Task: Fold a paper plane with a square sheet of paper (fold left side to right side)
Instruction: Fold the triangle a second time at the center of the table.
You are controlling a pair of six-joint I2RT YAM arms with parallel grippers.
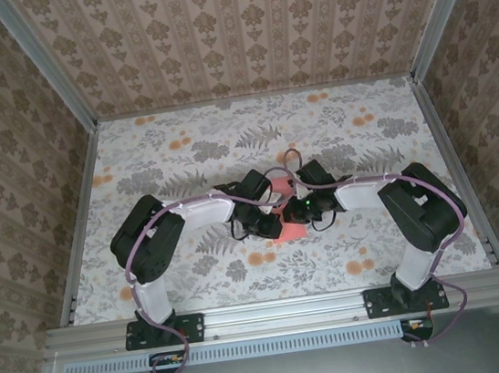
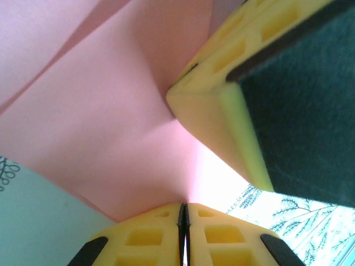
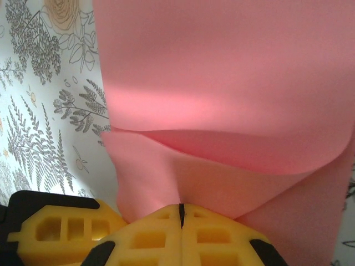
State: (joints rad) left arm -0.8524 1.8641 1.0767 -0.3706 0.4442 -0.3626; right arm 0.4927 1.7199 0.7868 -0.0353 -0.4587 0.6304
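The square sheet of paper (image 1: 289,229) is salmon pink and lies at the middle of the table, between my two grippers. In the left wrist view the paper (image 2: 111,127) rises in a curved fold, and my left gripper (image 2: 184,206) is shut on its edge. In the right wrist view the paper (image 3: 222,66) is doubled over itself with a loose bulge, and my right gripper (image 3: 181,208) is pinched shut on the lower layers. From above, the left gripper (image 1: 275,209) and right gripper (image 1: 295,210) nearly touch over the sheet. No paper plane shape can be made out.
The table (image 1: 180,150) has a floral cloth, with patterned walls on three sides and a metal rail (image 1: 284,309) at the near edge. One yellow finger of the right gripper (image 2: 222,111) looms close in the left wrist view. A finger of the left gripper (image 3: 61,230) sits beside the right jaws.
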